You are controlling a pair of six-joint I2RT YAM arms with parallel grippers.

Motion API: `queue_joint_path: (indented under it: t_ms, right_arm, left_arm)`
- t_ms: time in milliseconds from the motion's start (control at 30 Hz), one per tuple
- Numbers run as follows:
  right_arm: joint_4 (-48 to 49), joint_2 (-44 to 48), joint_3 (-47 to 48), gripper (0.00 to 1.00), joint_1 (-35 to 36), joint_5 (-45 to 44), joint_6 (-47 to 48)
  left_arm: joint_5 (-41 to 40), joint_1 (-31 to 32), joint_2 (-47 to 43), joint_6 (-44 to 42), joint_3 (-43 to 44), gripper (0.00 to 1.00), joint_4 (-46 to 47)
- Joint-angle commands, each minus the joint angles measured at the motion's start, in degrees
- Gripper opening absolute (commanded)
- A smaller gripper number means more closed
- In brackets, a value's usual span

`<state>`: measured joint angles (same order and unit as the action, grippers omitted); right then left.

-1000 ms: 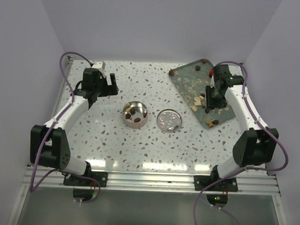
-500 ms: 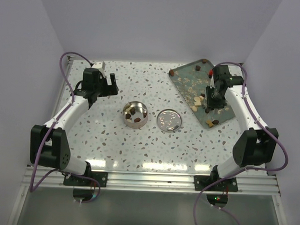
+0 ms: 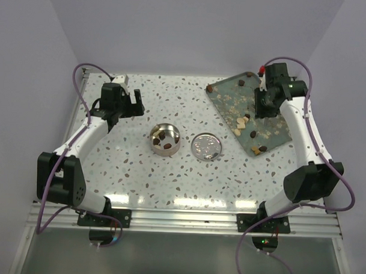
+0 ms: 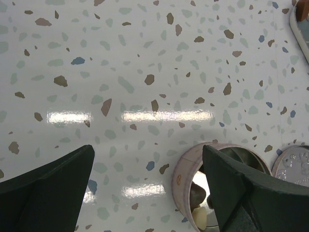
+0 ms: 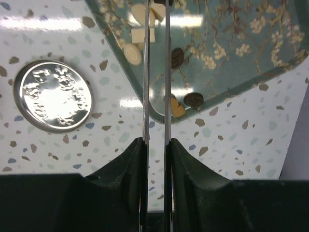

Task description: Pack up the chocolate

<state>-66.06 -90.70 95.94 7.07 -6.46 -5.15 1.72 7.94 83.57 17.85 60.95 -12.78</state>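
Loose chocolate lies on the teal flowered tray (image 3: 232,93) at the back right: dark lumps (image 5: 177,57) and pale ones (image 5: 133,53). The round metal tin (image 3: 165,140) at mid-table holds a few pieces (image 3: 161,138), which also show in the left wrist view (image 4: 195,195). My right gripper (image 3: 260,108) hangs above the tray. Its thin blades (image 5: 155,4) stand a narrow slit apart, and a small dark lump shows between their tips at the frame's top edge. My left gripper (image 3: 136,102) is wide open and empty (image 4: 147,159), left of the tin (image 4: 186,174).
The tin's shiny lid (image 3: 205,146) lies flat between tin and tray, also in the right wrist view (image 5: 52,95). The tray's near corner (image 5: 166,113) overhangs speckled tabletop. White walls close in the table on three sides.
My right gripper has narrowed and risen off the tray, moving toward the back. The left arm has stayed still.
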Motion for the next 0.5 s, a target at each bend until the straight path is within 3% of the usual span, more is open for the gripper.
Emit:
queue_joint_path:
  t_ms: [0, 267, 467]
  right_arm:
    - [-1.96, -1.24, 6.18, 0.24, 3.64, 0.66, -0.48]
    - [-0.65, -8.26, 11.72, 0.24, 18.31, 2.41, -4.78]
    - [-1.78, -13.19, 21.90, 0.24, 29.91, 4.17, -6.19]
  left_arm:
    - [0.57, 0.32, 0.19, -0.44, 2.24, 1.00, 1.35]
    - [-0.22, 0.32, -0.25, -0.80, 3.30, 1.00, -0.14]
    - [-0.84, 0.32, -0.86, -0.80, 2.95, 1.00, -0.58]
